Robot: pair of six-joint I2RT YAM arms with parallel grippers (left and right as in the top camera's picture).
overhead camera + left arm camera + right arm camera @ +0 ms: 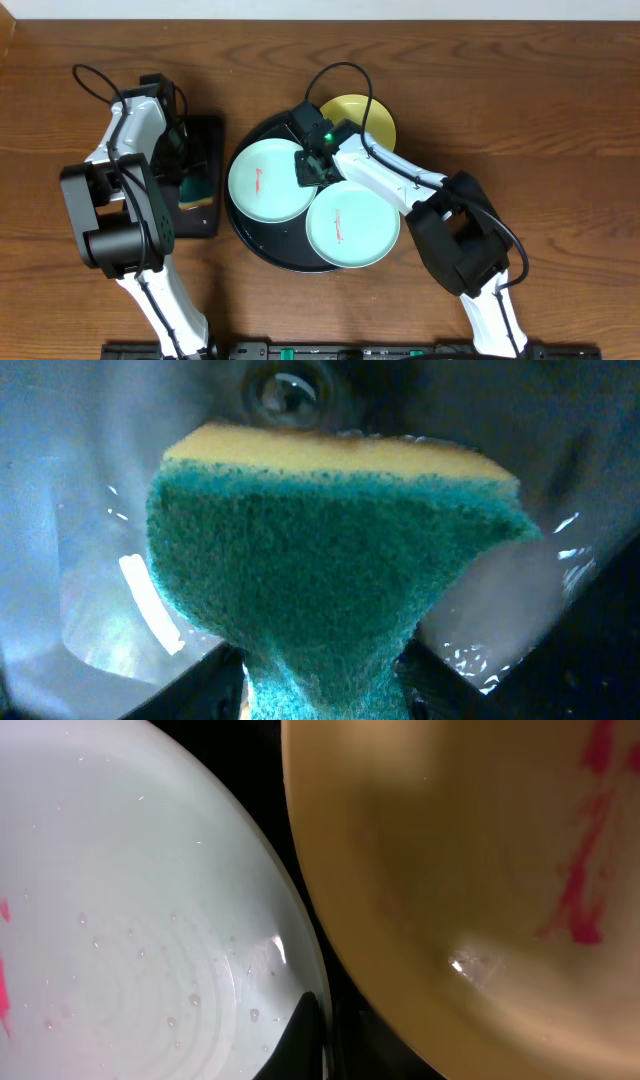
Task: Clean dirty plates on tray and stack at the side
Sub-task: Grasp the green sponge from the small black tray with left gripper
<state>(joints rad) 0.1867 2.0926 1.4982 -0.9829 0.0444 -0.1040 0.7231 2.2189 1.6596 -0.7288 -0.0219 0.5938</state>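
Revealing what the overhead camera is hiding, the right wrist view is showing red streaks (585,850) running top to bottom on the yellow plate (450,870), lying at the upper right edge of the tray (275,245) beside two flat turquoise plates (268,180). The left gripper (190,170) is pinching a sponge (330,580); the right gripper is shut.

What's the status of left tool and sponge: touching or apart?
Touching. The left wrist view shows the sponge squeezed narrow at its lower end, pinched between the fingers of the left tool.
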